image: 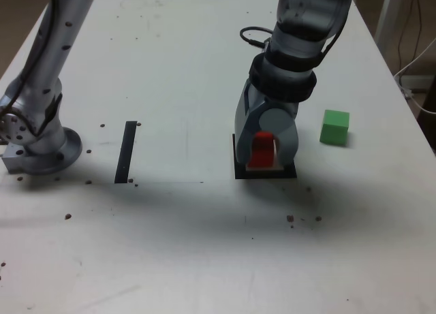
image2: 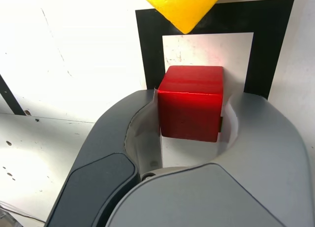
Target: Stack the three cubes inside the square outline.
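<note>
On the speckled white table [image: 170, 69] (square outline [image: 240, 171] marked).

The end effector [image: 263, 150] hid part of the red cube [image: 261, 149] and the rear of the square outline [image: 266, 172] in the exterior view. Beyond it, the yellow cube [image2: 181, 6] was cut off by the wrist picture's edge (only one corner showed).

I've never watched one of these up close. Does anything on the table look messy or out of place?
Only small things: dark crumb-like specks dot the white table, and the yellow cube sits cornerwise, overlapping the square outline rather than squared inside it.
</note>
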{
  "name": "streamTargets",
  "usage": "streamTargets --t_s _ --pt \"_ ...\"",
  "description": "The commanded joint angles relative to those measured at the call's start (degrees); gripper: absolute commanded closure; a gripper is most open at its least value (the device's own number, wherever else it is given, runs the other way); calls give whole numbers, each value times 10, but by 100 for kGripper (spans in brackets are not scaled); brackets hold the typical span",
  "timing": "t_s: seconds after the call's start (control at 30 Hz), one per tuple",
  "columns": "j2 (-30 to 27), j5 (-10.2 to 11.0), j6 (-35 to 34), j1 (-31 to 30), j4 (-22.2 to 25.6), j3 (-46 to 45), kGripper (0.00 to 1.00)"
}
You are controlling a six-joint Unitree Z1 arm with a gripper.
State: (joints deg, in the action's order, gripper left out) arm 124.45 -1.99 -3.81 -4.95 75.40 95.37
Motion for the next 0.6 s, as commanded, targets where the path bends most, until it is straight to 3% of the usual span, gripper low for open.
streamTargets --t_s 0.0,0.2,0.57 --pt "-2 -2 3 2 -4 -5 0" --pt "-18 2 6 5 -6 -16 0" --pt "-96 86 35 23 31 -45 0"
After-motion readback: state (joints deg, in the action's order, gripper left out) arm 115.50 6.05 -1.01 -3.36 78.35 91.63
